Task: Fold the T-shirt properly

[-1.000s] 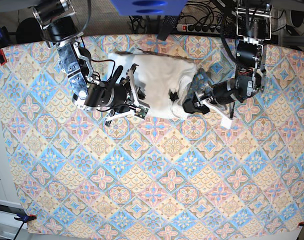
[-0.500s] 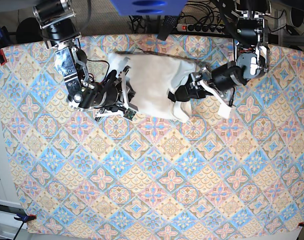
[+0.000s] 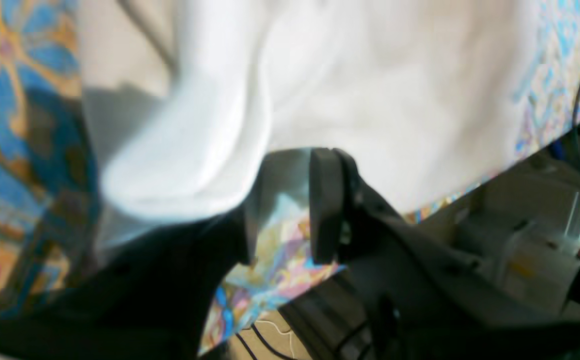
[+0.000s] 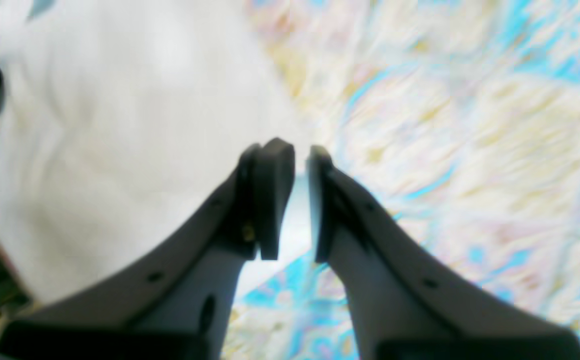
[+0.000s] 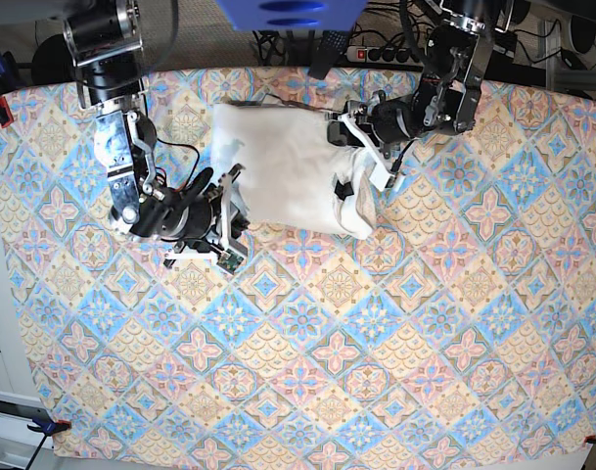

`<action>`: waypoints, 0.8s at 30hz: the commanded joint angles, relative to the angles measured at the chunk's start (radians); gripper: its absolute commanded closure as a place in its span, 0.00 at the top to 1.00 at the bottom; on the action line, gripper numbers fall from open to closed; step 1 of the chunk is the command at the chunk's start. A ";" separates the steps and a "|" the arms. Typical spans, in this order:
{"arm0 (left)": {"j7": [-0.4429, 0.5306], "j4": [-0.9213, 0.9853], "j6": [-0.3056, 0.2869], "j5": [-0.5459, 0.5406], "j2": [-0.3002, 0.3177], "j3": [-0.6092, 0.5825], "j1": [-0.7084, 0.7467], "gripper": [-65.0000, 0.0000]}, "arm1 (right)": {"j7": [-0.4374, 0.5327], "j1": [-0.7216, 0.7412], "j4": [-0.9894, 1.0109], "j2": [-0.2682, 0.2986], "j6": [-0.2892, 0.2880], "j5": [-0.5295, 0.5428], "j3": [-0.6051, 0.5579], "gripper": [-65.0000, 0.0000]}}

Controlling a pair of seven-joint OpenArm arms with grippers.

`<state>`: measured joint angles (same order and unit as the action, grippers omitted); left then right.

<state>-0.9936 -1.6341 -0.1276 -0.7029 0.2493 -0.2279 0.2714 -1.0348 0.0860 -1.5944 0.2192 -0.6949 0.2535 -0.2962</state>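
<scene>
Right gripper (image 5: pixel 227 217) sits off the shirt's (image 5: pixel 288 176) left edge, over the bench (image 5: pixel 395 323). Its fingers (image 4: pixel 269 195) stand slightly parted with nothing pinched; cloth shows just behind the gap. Bring it clear before you judge the fold, and do not drag the edge.

Left gripper (image 5: pixel 342 125) hangs at the shirt's right end, nearest the far edge. Its fingers (image 3: pixel 326 200) are parted too; whether cloth is caught between them you cannot tell — check before lifting away.

The shirt lies near the far edge, centre-left: a white bundle, a black patch showing towards the right, right end rumpled — likely wants squaring.
</scene>
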 commanded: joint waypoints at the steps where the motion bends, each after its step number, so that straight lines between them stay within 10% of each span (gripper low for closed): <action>1: 0.009 -0.012 -0.005 -0.011 0.000 0.002 0.001 0.23 | 0.015 0.018 -0.017 0.004 -0.003 0.011 0.004 0.14; 18: -0.026 -0.090 -0.005 -0.002 0.037 -0.003 0.108 0.22 | 0.115 0.199 0.297 -0.001 -0.003 0.010 -0.002 0.03; 24: -0.024 -0.056 -0.005 0.130 -0.003 -0.001 0.090 0.03 | 0.190 0.200 0.455 -0.001 -0.003 0.008 -0.004 0.03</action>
<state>-1.0210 -1.6798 -0.1284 -0.5648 0.2485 -0.2298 0.3660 -0.8650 0.2573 -1.1210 0.2138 -0.6952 0.2466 -0.3023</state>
